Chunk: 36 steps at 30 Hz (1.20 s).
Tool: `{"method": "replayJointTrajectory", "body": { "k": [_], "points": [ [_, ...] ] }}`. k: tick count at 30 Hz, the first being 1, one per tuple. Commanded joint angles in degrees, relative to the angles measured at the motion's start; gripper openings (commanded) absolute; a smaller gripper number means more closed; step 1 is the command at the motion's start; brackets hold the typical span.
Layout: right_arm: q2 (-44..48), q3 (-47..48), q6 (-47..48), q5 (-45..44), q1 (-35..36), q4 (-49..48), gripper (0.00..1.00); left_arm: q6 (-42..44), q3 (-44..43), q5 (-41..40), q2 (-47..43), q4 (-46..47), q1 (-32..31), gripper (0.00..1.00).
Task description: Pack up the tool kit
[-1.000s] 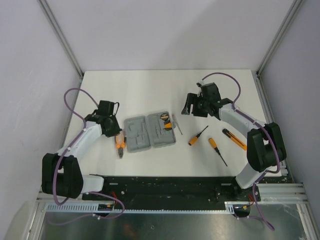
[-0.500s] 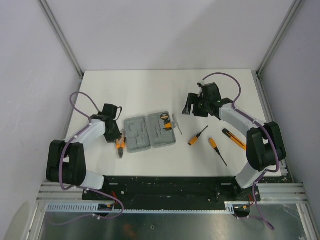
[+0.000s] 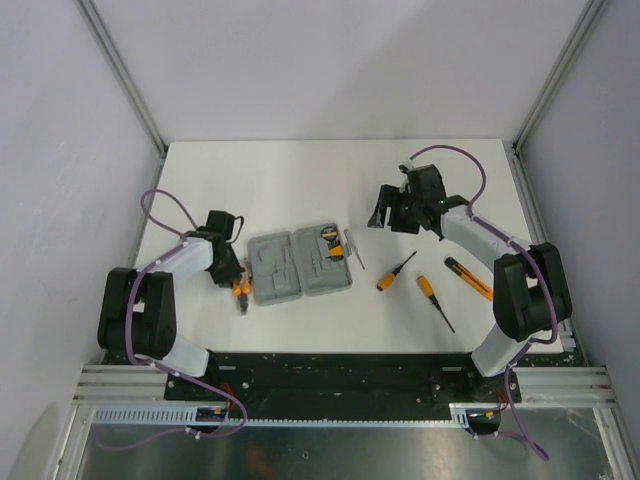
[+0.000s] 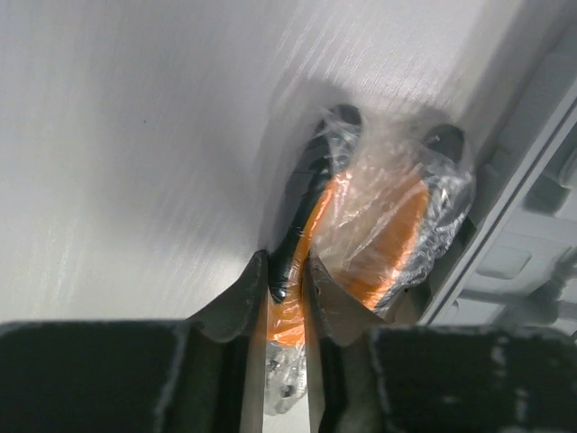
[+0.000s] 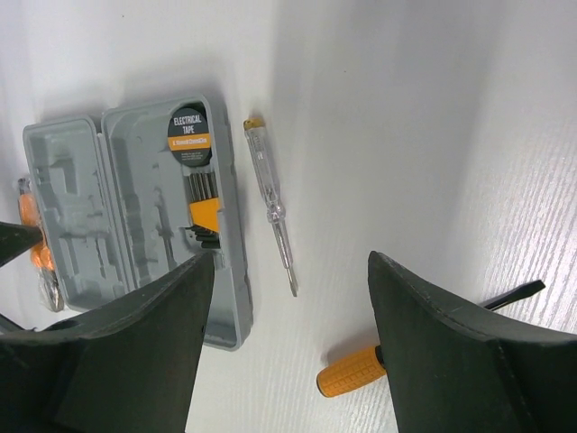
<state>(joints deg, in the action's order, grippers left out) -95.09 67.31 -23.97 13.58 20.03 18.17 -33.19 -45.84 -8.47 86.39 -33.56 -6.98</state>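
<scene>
The grey tool case [image 3: 300, 265] lies open at mid table; it also shows in the right wrist view [image 5: 135, 225], with a black tape roll [image 5: 189, 126] and hex keys in its right half. The orange-and-black pliers [image 3: 240, 293], wrapped in clear plastic, lie against the case's left edge. My left gripper [image 3: 230, 278] is down on them; in the left wrist view [image 4: 287, 281] its jaws are shut on one handle of the pliers [image 4: 379, 225]. My right gripper [image 3: 385, 212] hovers open and empty right of the case [image 5: 288, 271].
A clear tester screwdriver [image 3: 354, 248] lies just right of the case, also in the right wrist view [image 5: 270, 203]. Three orange-handled tools lie further right: one [image 3: 396, 271], another [image 3: 434, 300], and a third [image 3: 468, 277]. Frame walls border the table.
My left arm has folded in and its gripper has come down by the case's left edge onto the pliers. My right arm has barely moved.
</scene>
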Motion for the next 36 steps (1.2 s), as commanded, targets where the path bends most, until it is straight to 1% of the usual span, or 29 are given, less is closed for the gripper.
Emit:
{"method": "replayJointTrajectory", "body": {
  "k": [1,2,3,5,14,20,23,26,30,36],
  "points": [
    [-0.28,0.02,-0.43,1.04,-0.65,-0.9,0.73,-1.45,0.82,-0.02,0.75,1.81,0.39,0.12],
    [-0.23,0.02,-0.49,1.11,-0.76,-0.88,0.73,-1.18,0.7,-0.22,0.25,1.82,0.44,0.06],
    [-0.17,0.02,-0.53,1.19,-0.82,-0.91,0.73,-0.78,0.6,-0.4,-0.27,1.83,0.46,0.03],
    [0.0,0.02,-0.61,1.36,-0.97,-0.98,0.73,0.29,0.17,-0.45,-1.29,1.77,0.43,0.01],
    [0.3,0.02,-0.87,1.78,-1.47,-1.13,0.72,3.31,-2.53,1.84,-10.43,0.77,0.47,0.0],
    [0.33,0.02,-0.91,1.67,-1.49,-0.84,0.72,0.6,-6.16,7.28,-13.05,-0.62,0.2,0.0],
    [0.37,0.02,-0.91,1.63,-1.49,-0.64,0.72,-2.04,-7.75,9.82,-12.13,-0.63,-1.08,0.0],
    [0.39,0.02,-0.95,1.61,-1.53,-0.43,0.71,-4.65,-10.07,8.95,-9.57,-0.77,-4.09,0.0],
    [0.61,0.02,-1.21,1.8,-1.5,-0.16,0.7,-6.97,-12.46,3.93,-5.73,-0.64,-6.93,0.0],
    [0.68,0.02,-1.17,1.95,-1.73,-0.24,0.7,-9.13,-15.38,0.29,-0.03,-0.72,-9.31,0.0]
  ]
}}
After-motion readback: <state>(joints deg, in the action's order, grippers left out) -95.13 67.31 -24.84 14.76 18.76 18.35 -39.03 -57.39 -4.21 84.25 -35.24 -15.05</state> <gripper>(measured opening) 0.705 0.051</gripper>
